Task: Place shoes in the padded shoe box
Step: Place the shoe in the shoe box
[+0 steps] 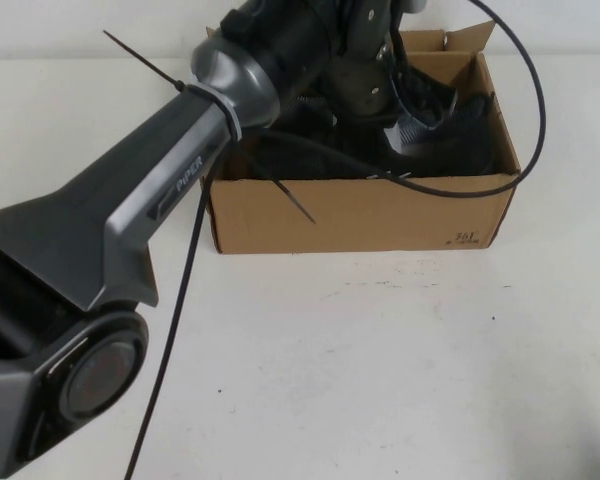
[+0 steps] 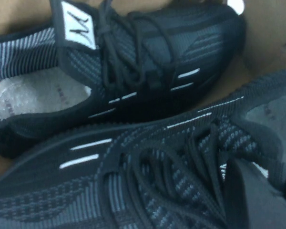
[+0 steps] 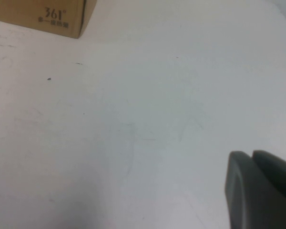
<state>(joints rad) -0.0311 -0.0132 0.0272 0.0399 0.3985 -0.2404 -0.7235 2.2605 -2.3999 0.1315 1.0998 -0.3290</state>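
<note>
So we're pretty much at the tail end of the job. Both black knit sneakers with the short white dash marks (image 2: 148, 90) are lying side by side inside the plain brown cardboard shoe box (image 1: 360, 215), which sits toward the far edge of the white table (image 1: 380, 360), roughly mid-width. In the left wrist view one shoe sits with its white tongue label showing and the second one (image 2: 157, 176) is snug against it, facing the opposite way, with cardboard visible around them.

The left end effector (image 1: 365, 75) is down over the open box, right above the shoes. It's shut, but we honestly can't tell whether it's pinching anything thin, since the arm body hides it from above.

The right end effector (image 3: 260, 188) hangs over bare table near the box's printed corner, out of the action; only a dark sliver of it shows, but it's shut and empty.

Our guess for the next move: the left arm stays down over the box, opening its gripper and then closing it again.
</note>
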